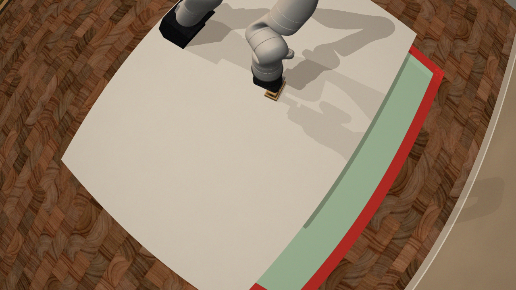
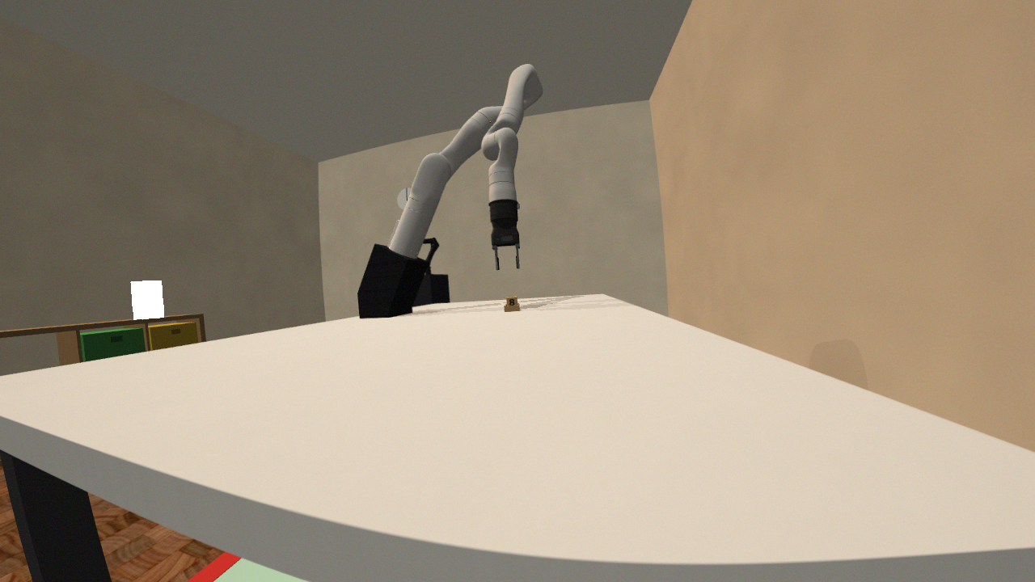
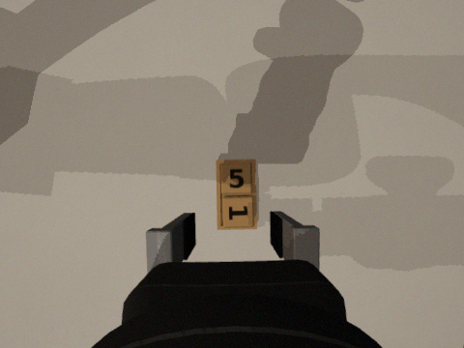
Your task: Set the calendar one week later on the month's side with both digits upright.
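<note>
My black two-finger tool (image 3: 232, 240) is wide open, nothing between the fingers. It hangs above the pale beige counter (image 1: 187, 172), pointing straight down, well clear of the surface in the exterior view (image 2: 506, 262).

The small tan wooden calendar tray with its two cubes (image 3: 236, 193) sits on the counter directly below. In the wrist view it's centre frame, just above the gap between my fingertips. The upper cube shows a 5 on its top face (image 3: 236, 178), the lower cube a 1 lying on its side (image 3: 238, 213). They touch, one against the other.

In the top view the calendar (image 1: 275, 94) sits in the upper middle of the frame, half hidden under my wrist; only its lower right edge pokes out. In the exterior view it's a tiny tan block (image 2: 511, 304) at the far end of the counter, just below the tool, with a dark digit on the facing side, too small to read for sure. Can't see the month name in any view.

The black base block (image 1: 171, 30) is at the upper left of the top view.
</note>
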`<state>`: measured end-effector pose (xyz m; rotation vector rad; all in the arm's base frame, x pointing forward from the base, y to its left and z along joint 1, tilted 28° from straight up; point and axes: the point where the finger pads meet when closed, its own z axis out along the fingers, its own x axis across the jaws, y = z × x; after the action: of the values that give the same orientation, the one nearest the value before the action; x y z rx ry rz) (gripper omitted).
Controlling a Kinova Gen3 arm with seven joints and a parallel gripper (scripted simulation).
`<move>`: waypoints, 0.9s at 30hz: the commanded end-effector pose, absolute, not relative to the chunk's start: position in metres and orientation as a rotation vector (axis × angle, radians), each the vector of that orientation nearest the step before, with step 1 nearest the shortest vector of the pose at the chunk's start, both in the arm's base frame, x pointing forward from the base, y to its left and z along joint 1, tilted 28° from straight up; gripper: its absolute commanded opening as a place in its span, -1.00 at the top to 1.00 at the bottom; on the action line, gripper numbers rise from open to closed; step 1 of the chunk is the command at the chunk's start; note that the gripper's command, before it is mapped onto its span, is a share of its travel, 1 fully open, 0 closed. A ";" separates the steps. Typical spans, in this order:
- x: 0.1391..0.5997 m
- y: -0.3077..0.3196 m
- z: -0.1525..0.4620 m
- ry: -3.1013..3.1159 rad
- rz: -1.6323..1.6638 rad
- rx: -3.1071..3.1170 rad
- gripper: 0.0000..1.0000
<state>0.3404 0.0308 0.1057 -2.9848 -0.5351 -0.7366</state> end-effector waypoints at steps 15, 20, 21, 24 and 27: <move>0.335 0.033 0.123 -0.532 -0.749 -2.999 -1.00; 0.333 0.033 0.127 -0.532 -0.749 -2.999 -1.00; 0.332 0.033 0.128 -0.532 -0.749 -2.999 -1.00; 0.330 0.032 0.132 -0.532 -0.749 -2.999 -1.00; 0.328 0.032 0.135 -0.532 -0.749 -2.999 -1.00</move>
<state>0.3266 0.0261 0.1288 -3.0205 -0.5188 -0.7251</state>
